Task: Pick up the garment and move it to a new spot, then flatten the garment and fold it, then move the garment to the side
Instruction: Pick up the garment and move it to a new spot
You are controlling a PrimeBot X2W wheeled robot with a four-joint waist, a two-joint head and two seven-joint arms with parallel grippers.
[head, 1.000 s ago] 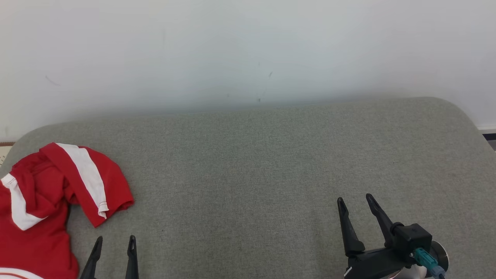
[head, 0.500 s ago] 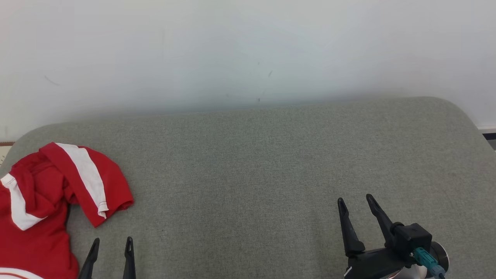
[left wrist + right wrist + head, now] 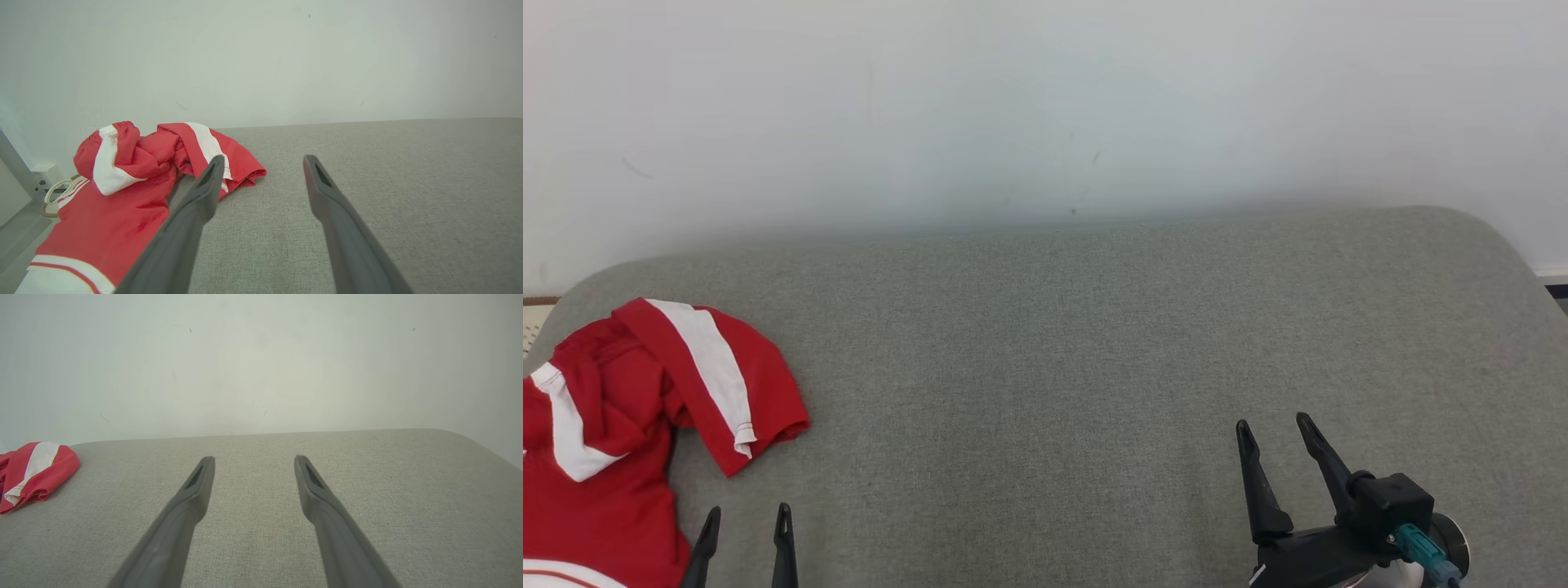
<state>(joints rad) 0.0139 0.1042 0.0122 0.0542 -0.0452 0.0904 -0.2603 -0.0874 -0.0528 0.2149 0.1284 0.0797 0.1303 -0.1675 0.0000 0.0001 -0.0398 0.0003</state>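
Observation:
A crumpled red garment (image 3: 621, 425) with white stripes lies at the left end of the grey cushioned surface (image 3: 1054, 343). In the left wrist view the garment (image 3: 122, 192) spreads ahead and to the left of the fingers, and in the right wrist view a sleeve of the garment (image 3: 34, 471) shows at the far left. My left gripper (image 3: 747, 514) is open at the bottom left, just right of the cloth, holding nothing. My right gripper (image 3: 1272, 423) stands open at the lower right, far from the garment, with nothing between its fingers.
A plain white wall (image 3: 1045, 106) rises directly behind the surface. The surface's rounded right corner (image 3: 1494, 237) drops off toward the floor. At the left edge beyond the garment a white socket with a cable (image 3: 51, 185) sits low by the wall.
The left gripper has drawn slightly back and left toward the bottom edge. The whole picture shifted a little, so the camera moved. The right gripper and the garment stay put.

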